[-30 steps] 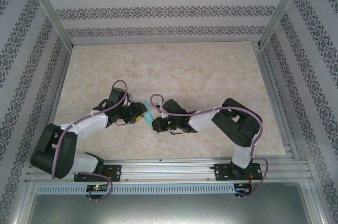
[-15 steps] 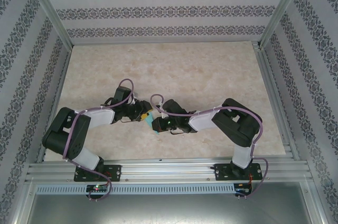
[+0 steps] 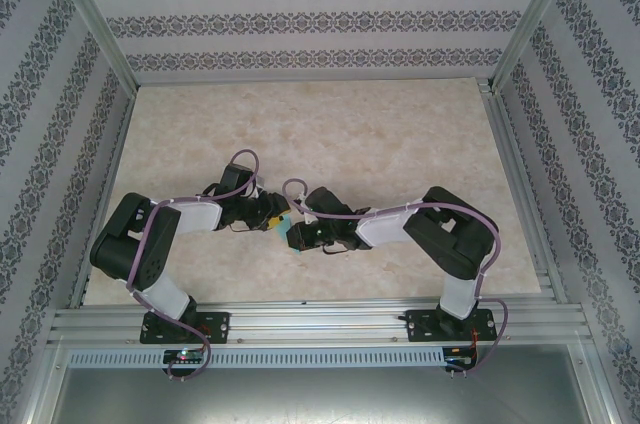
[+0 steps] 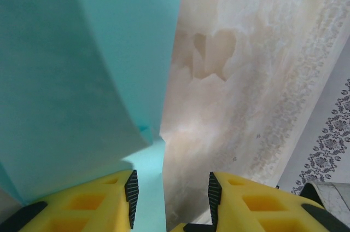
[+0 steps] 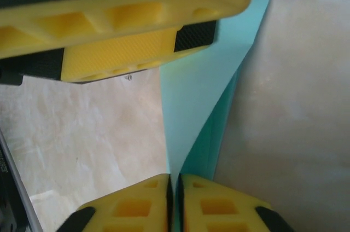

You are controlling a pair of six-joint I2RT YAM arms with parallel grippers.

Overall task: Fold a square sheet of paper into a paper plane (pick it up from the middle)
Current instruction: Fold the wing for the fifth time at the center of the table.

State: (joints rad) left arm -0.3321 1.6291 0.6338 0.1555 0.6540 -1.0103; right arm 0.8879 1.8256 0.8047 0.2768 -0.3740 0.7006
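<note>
The paper (image 3: 291,239) lies on the table (image 3: 400,144) in the near middle, where the two grippers meet tip to tip. From above only a small turquoise patch shows; the arms hide the rest.

The right gripper (image 5: 174,184) reaches in from the right. Its jaws are pressed almost together, with a thin slit between them. A pointed folded corner of the paper runs into that slit, so it pinches the paper. From that corner a crease runs away from the gripper, and a darker layer shows under the lighter one beside it.

The left gripper (image 4: 171,192) reaches in from the left with its jaws spread. The straight edge of the paper runs through the gap between them, touching neither pad. A loose flap of paper curls up above one of its fingers (image 4: 98,202). In the right wrist view, one yellow finger of the left gripper sits over the far part of the paper, close to the right gripper's tips.
</note>
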